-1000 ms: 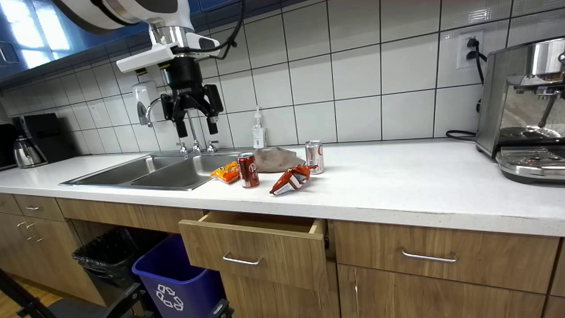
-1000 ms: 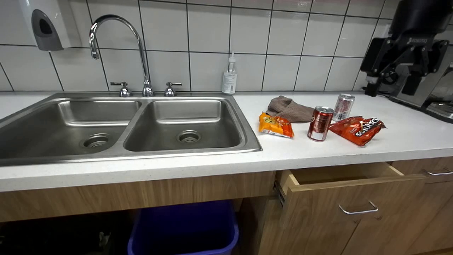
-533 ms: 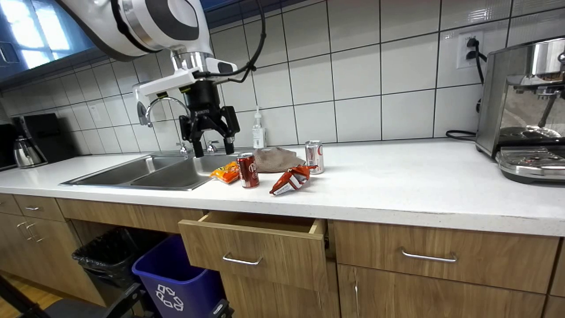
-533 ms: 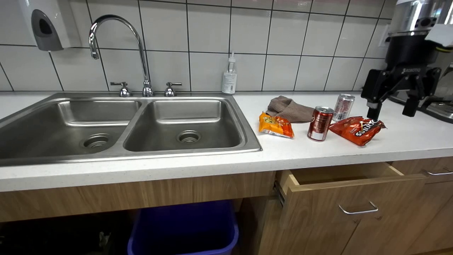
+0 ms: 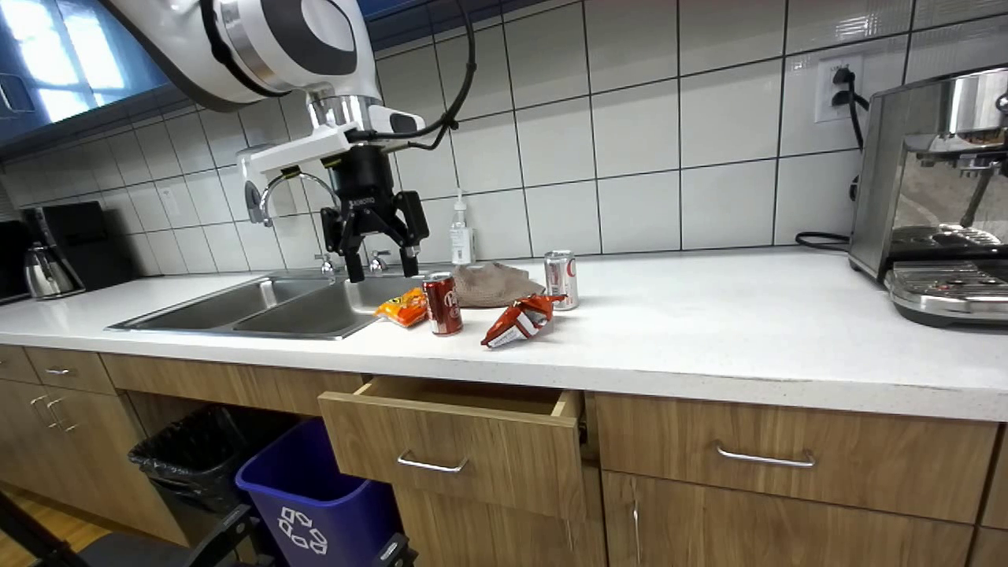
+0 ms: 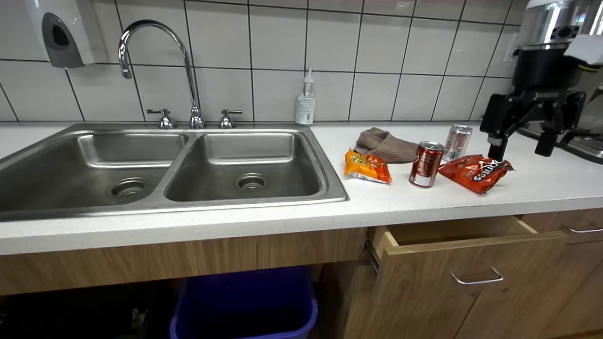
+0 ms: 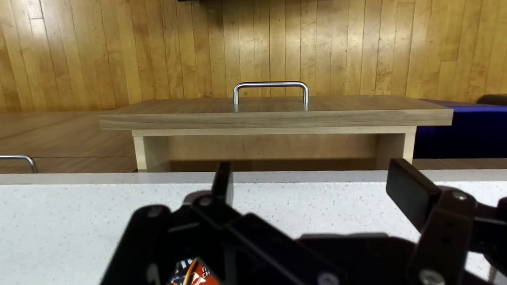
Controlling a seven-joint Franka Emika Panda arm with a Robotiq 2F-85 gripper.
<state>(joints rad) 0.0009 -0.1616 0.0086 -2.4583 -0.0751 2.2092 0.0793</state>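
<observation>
My gripper (image 5: 382, 269) is open and empty, fingers pointing down, above the counter. In an exterior view the gripper (image 6: 521, 149) appears near the red Doritos bag (image 6: 476, 174), with one fingertip overlapping it; contact cannot be told. A corner of that bag (image 7: 198, 275) shows behind the finger linkage in the wrist view. A red can (image 6: 426, 165), an orange candy bag (image 6: 367, 166), a brown cloth (image 6: 386, 146) and an upright silver can (image 6: 457, 142) stand or lie close by. A wooden drawer (image 5: 449, 445) below the counter is pulled open; it also shows in the wrist view (image 7: 273, 118).
A double steel sink (image 6: 254, 205) with a tall faucet (image 6: 191, 80) lies beside the objects. A soap bottle (image 5: 462, 236) stands by the tiled wall. An espresso machine (image 5: 937, 197) stands on the counter. A blue recycling bin (image 5: 315, 512) and a black-lined bin (image 5: 197, 465) stand below.
My gripper has come down toward the counter and shifted toward the objects in an exterior view; over the last half second it is nearly still. The objects and drawer have not moved.
</observation>
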